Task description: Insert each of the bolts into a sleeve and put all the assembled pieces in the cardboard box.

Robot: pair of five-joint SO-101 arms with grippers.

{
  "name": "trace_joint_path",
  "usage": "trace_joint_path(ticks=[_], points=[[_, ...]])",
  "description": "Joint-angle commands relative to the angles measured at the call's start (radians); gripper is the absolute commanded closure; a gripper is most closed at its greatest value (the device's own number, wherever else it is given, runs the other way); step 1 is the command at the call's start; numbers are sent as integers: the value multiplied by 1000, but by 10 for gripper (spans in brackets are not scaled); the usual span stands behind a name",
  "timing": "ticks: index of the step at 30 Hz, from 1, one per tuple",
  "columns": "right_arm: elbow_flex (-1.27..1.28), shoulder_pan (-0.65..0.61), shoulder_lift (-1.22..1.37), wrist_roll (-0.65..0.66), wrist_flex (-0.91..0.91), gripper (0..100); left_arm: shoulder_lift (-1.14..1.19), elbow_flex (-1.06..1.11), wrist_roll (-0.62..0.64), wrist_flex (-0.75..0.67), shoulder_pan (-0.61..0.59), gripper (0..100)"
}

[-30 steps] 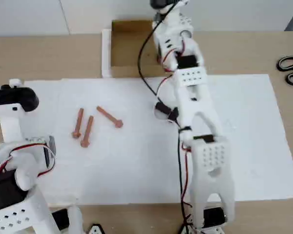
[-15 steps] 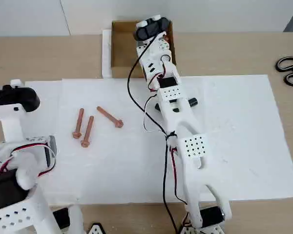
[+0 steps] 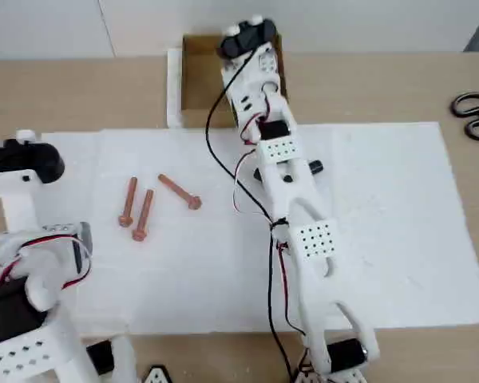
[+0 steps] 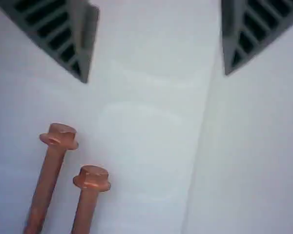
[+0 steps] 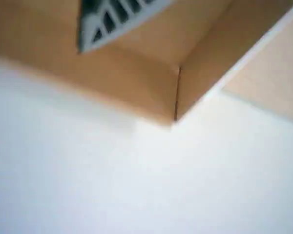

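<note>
High view: right arm [image 3: 303, 215] runs stretched from the worktop's [image 3: 80, 88] near edge across the white sheet [image 3: 383, 223] to the far edge. Its wrist tips down and puts the right gripper [image 3: 246, 41] over the cardboard box [image 3: 201, 80]. The housing covers the gripper, so can't tell how open it is or whether it holds anything. Left arm [image 3: 32, 271] sits folded at the sheet's near-left corner. Three bolts [image 3: 143, 215], copper-coloured with flanged heads, lie loose on the sheet's left half. Two are side by side with heads toward the near edge, the third lies angled just beside them, none touching. A small dark piece [image 3: 313, 167] pokes out beside the right arm mid-sheet, possibly a sleeve. Scissors [image 3: 475, 112] at the worktop's right edge. Left wrist view: left gripper [image 4: 155, 73] spread wide, holding nothing, above the sheet, with two of the bolts [image 4: 51, 161] lying apart from it. Right wrist view: a corner of the box [image 5: 136, 83] stands on the sheet.
</note>
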Motion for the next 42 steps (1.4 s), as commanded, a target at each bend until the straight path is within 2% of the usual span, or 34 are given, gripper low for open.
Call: trace_joint_path(ticks=[1,4,7,10,20,25,28,32,37,42], points=[[-203,15,-25,12,185,772,-12,-2,-6,5,-5,829],[-381,35,-27,12,403,772,-11,-2,-6,5,-3,829],[-371,56,-85,8,562,772,-11,-2,-8,5,-2,829],[-368,76,-249,6,733,779,-11,-2,-9,5,-2,829],[-361,74,-694,12,1452,801,-11,-1,-9,3,0,829],[-348,120,-812,8,1460,801,-11,15,-9,-6,0,829],[-219,136,-858,8,1466,801,-11,36,-9,-21,0,829],[75,140,-1017,8,1466,801,-11,51,-9,-31,-3,829],[586,119,-1330,3,1455,801,-11,51,-9,-31,-3,829],[964,77,-1555,2,1386,801,-11,51,-9,-31,-3,829]])
